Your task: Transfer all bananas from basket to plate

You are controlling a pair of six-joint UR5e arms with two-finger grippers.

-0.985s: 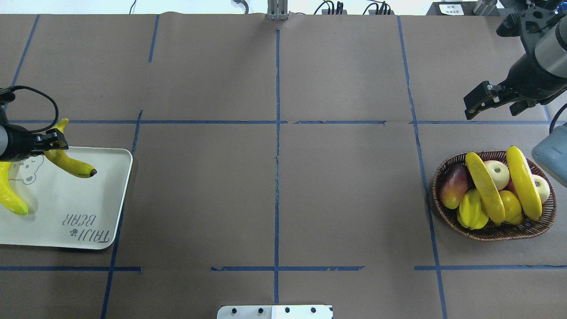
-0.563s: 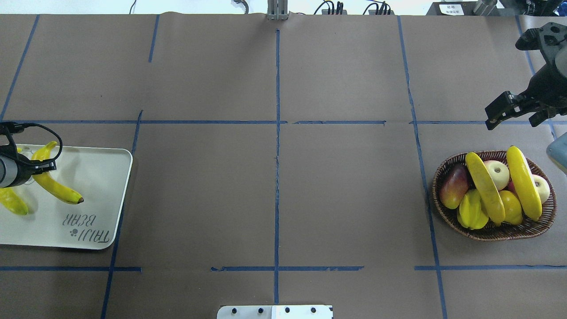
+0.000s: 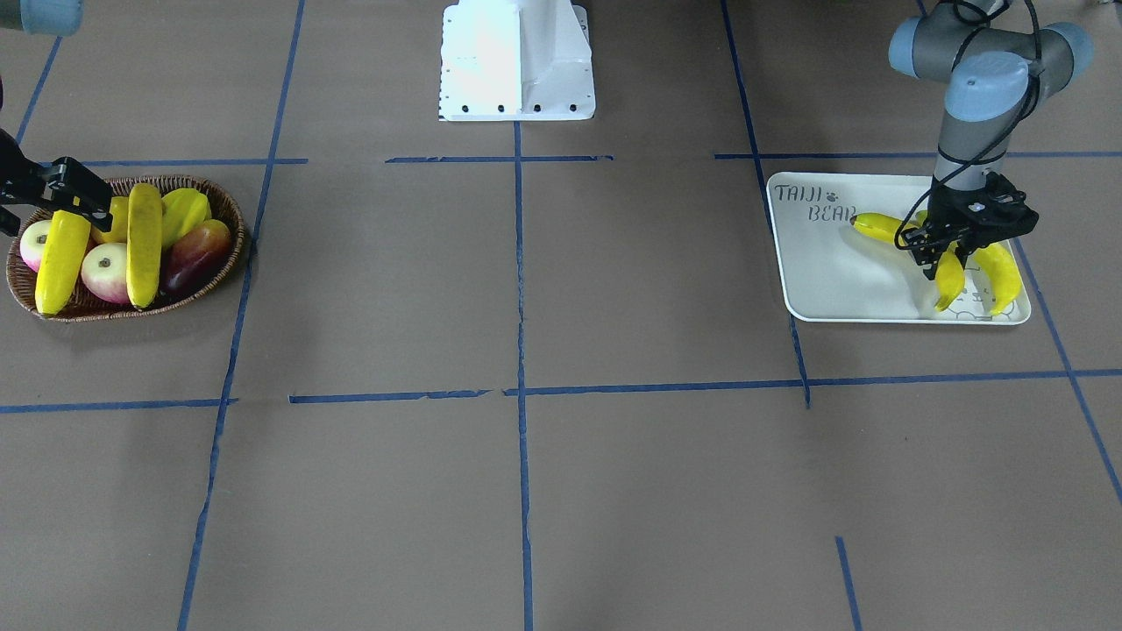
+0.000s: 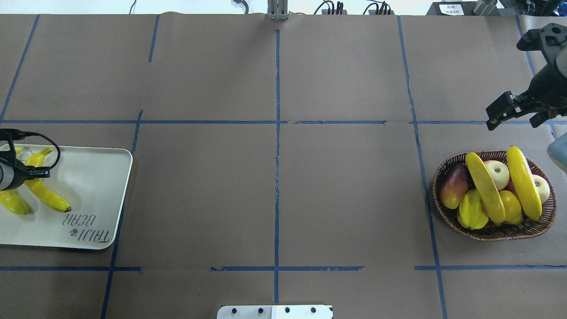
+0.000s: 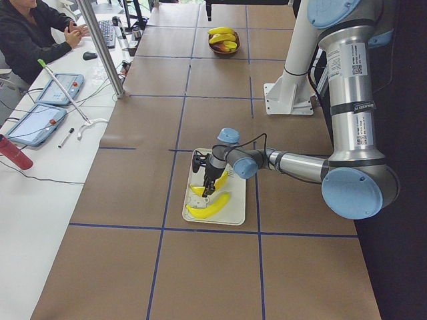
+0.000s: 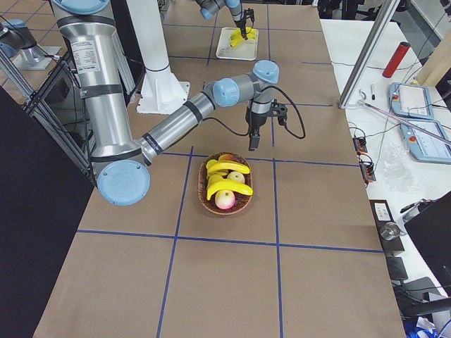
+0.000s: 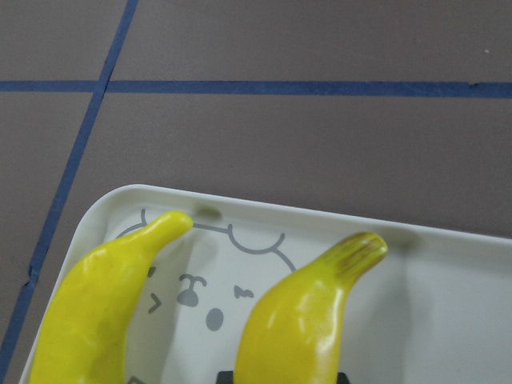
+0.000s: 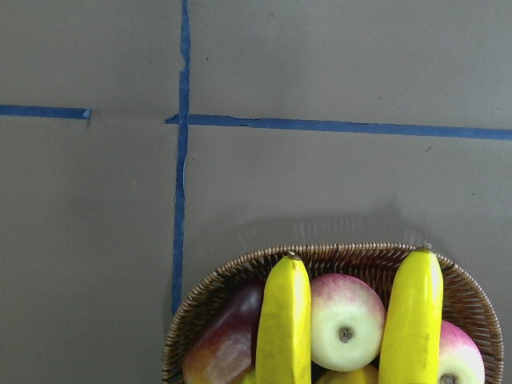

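Two yellow bananas lie on the pale plate (image 4: 97,177) at the table's left end. My left gripper (image 4: 31,173) is shut on one banana (image 4: 48,197), which rests flat with its dark tip near the "TAIJI BEAR" lettering. The other banana (image 4: 11,201) lies beside it, partly under my arm. At the right end, the wicker basket (image 4: 496,232) holds two more bananas (image 4: 486,188) (image 4: 524,182) lying across the other fruit. My right gripper (image 4: 516,116) hangs open above the table just beyond the basket's far rim, holding nothing.
The basket also holds apples (image 4: 498,173), a mango (image 4: 454,186), a starfruit (image 4: 471,215) and a lemon (image 4: 511,206). The robot's white base (image 3: 517,61) stands at the near table edge. A person (image 5: 33,33) sits at a side table with tablets.
My left gripper has come down and toward the robot with its banana, which now lies flat on the plate. My right gripper has pulled back to the right and then stayed still.
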